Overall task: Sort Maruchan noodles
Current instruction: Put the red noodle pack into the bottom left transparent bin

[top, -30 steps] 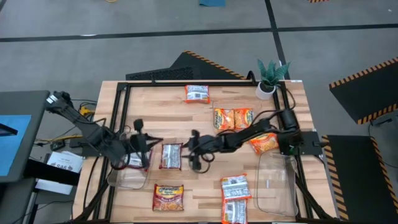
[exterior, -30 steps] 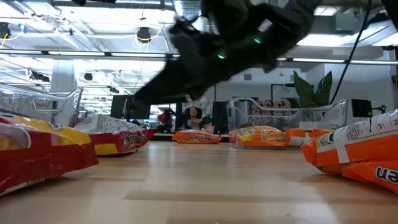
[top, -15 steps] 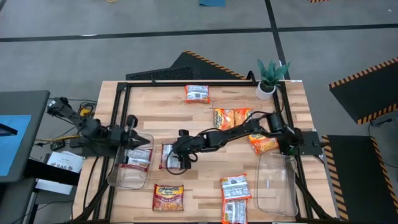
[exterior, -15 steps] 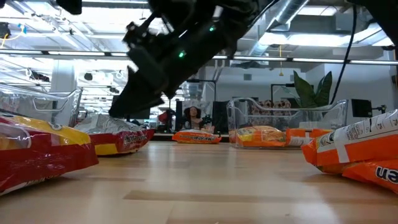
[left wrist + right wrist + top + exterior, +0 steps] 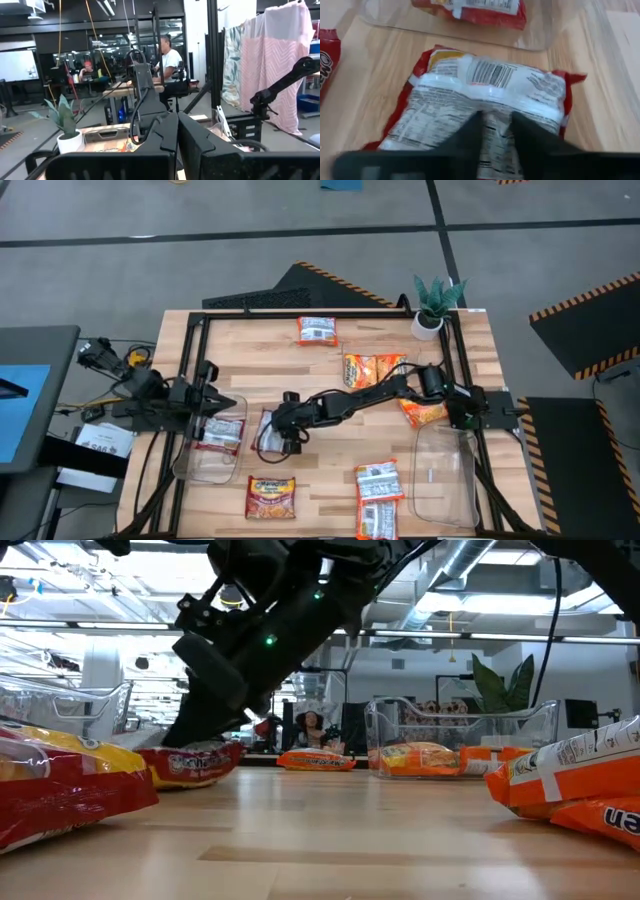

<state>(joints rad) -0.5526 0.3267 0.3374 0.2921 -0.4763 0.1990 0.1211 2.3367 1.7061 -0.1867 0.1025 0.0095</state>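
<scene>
The red-and-white noodle packet (image 5: 485, 105) lay flat on the desk (image 5: 340, 360) beside the left bin (image 5: 205, 465), long axis running front to back. The right pincer (image 5: 272, 442), arm stretched low across the desk, was closing on its end; the left pincer (image 5: 222, 406) hung pressed together over the bin.

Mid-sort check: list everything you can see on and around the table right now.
red-white packets: three; far edge, left bin, under right gripper
orange packets: three; centre-right, by right arm
white-orange packets: two; near edge
dark red packet: one; near edge
clear bins: three; left, right, centre-right
plant: one, green; far right corner
people: at least two; room behind
left gripper: jaws shut, over left bin
right gripper: on red-white packet
</scene>
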